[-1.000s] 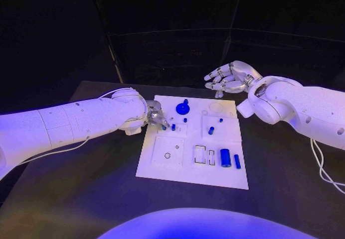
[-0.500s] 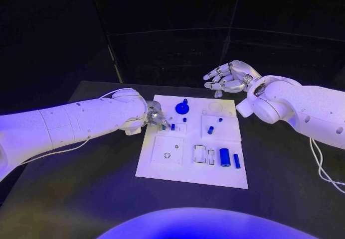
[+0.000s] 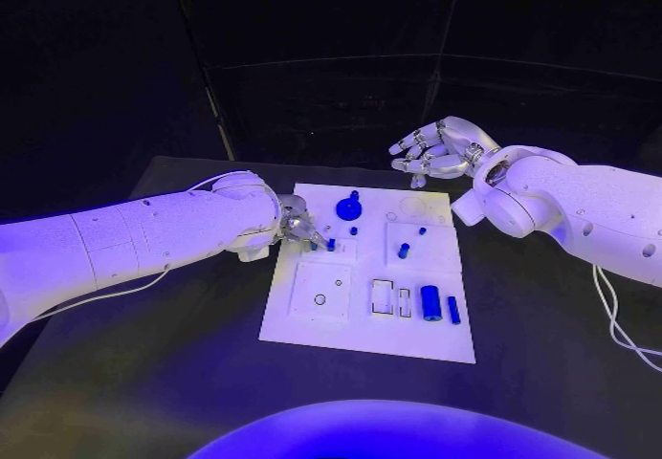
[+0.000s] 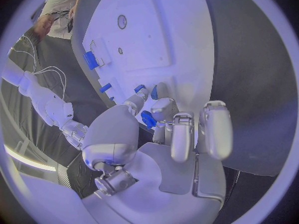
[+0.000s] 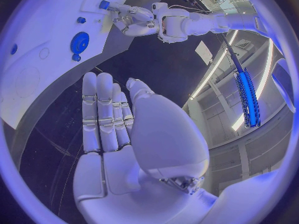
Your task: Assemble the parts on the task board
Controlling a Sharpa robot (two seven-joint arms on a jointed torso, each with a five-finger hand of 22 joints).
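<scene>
The white task board (image 3: 320, 330) lies mid-table. My left hand (image 3: 299, 227) sits low over its far-left region, by the far-left edge, and pinches a small blue part (image 4: 148, 119) between thumb and finger just above the board. A second small blue peg (image 3: 331, 244) stands right beside those fingertips. My right hand (image 3: 439, 148) hangs in the air past the board's far edge, fingers loosely bent and holding nothing. A blue gear (image 3: 349, 205) lies near the far edge, a blue cylinder (image 3: 431, 303) and a slim blue piece (image 3: 452, 309) near the front right.
Small blue pegs (image 3: 405, 251) stand in the board's middle. Empty cut-outs (image 3: 383, 295) and a round hole (image 3: 320, 299) mark the front half. Black table (image 3: 165, 382) surrounds the board. In the right wrist view the left hand (image 5: 134, 20) and the gear (image 5: 79, 42) show beyond my right hand (image 5: 118, 119).
</scene>
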